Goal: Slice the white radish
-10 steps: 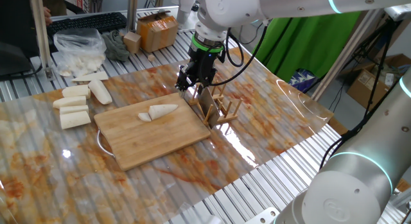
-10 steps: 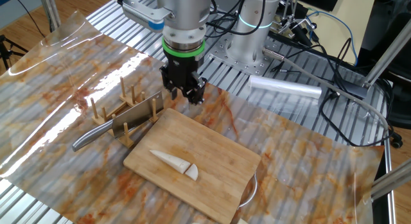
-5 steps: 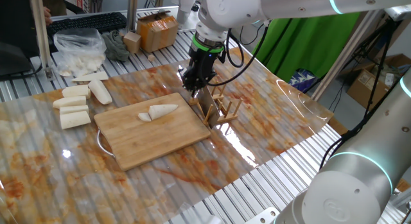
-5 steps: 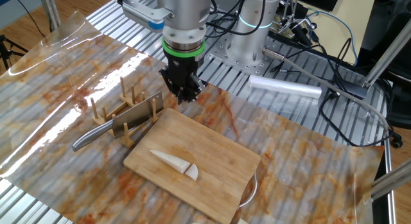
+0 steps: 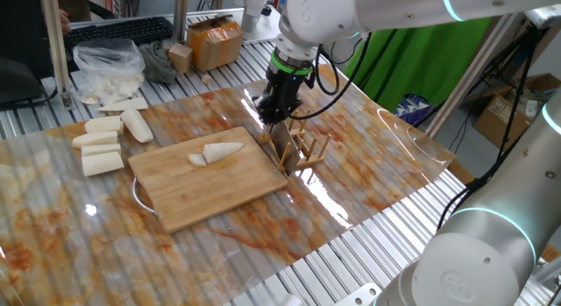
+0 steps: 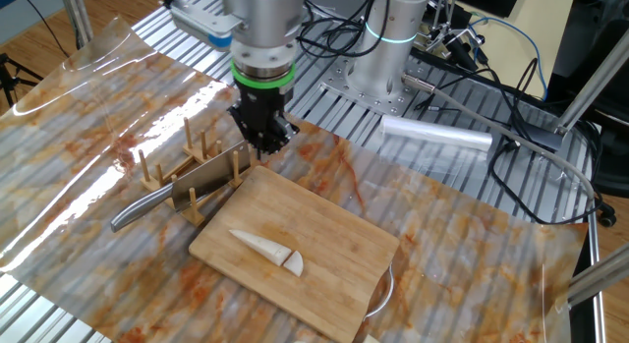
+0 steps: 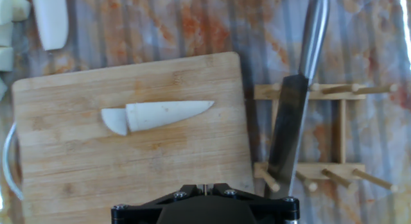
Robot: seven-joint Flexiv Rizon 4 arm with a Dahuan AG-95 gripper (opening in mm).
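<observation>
Radish [image 5: 216, 153] on the board [image 5: 210, 178], my claw [image 6: 262, 144] shut and empty.

Radish lies flat near the middle of the board, tip pointing toward the rack [image 6: 187, 176], with one slice [image 7: 114, 120] cut off its blunt end and still touching it. My claw hangs pointing down over the table [image 5: 368, 157], above the board's far edge and just beside the rack; its fingers are pressed together with nothing between them. The knife [image 6: 177, 193] stands on edge in the rack, blade between the pegs, steel handle sticking out past the rack, away from my claw. In one fixed view, blunt white chunks [image 5: 98, 148] lie on the table left of the board, and beyond them sits a clear bag [image 5: 110, 67] of white pieces.
</observation>
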